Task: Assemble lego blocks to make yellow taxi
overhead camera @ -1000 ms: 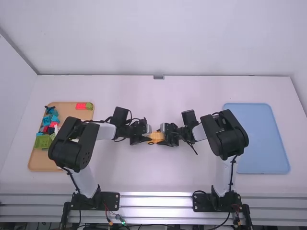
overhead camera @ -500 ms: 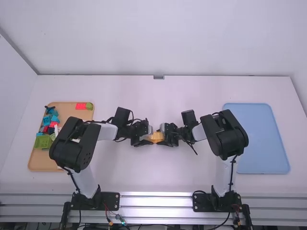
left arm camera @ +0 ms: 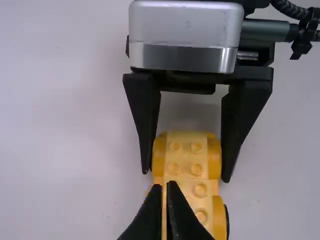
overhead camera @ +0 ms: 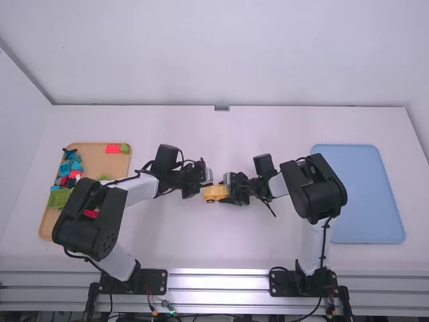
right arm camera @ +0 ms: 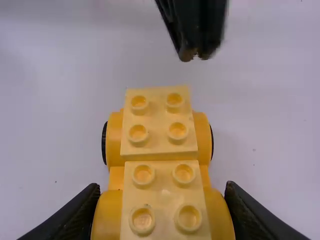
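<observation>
Left: orange tray [overhead camera: 97,159] of blocks [overhead camera: 65,169], near the left edge of the desk [overhead camera: 268,124]. Centre, midway between left and right edges: left tool [overhead camera: 204,182], tips together, near the taxi [overhead camera: 213,193]; right tool [overhead camera: 231,191], clamped on the taxi's sides. Right: blue tray [overhead camera: 367,194].

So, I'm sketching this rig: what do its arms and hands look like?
The left arm and right arm have white links, bulky black joints and thin black cables. The left hand has black, tapering fingers; the right hand has the same, and both have a rounded silver-grey block.
</observation>
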`<state>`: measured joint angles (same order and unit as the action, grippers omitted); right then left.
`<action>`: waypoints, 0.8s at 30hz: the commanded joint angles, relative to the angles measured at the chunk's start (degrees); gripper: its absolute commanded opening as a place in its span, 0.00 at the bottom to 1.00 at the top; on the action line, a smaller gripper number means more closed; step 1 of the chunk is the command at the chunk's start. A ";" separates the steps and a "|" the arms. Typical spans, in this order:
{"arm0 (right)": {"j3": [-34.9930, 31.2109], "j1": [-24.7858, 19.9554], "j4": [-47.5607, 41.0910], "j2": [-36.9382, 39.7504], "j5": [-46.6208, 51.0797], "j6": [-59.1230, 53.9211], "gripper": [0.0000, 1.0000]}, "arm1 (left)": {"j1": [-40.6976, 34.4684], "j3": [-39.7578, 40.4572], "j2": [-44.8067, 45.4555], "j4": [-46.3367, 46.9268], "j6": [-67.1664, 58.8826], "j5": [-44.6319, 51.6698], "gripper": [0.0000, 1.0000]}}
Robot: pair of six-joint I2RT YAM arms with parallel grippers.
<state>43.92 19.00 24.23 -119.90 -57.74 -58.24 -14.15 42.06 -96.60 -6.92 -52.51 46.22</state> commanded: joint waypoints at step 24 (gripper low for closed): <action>0.37 0.22 -0.94 -0.81 2.05 -0.11 0.54 | -0.48 0.42 -9.60 5.79 -8.57 -2.97 0.02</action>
<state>43.92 18.85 23.40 -119.87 -58.15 -58.83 -14.00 44.62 -104.03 -3.18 -59.46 48.16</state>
